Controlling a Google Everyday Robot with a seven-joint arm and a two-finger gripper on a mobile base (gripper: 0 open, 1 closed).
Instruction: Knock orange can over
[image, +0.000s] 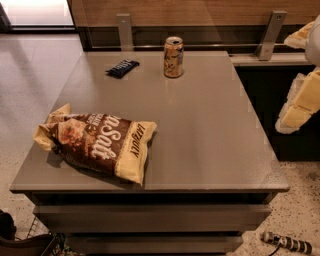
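The orange can (173, 57) stands upright near the far edge of the grey table (210, 125), orange-gold with pale markings and a silver top. My gripper (300, 105) is at the right edge of the view, pale yellow and white, off the table's right side and well to the right of the can, nearer the camera. It touches nothing.
A brown and yellow chip bag (97, 142) lies at the table's front left. A dark snack bar (122, 67) lies at the far left, beside the can. A glass and wood partition with metal posts (125, 30) stands behind the table.
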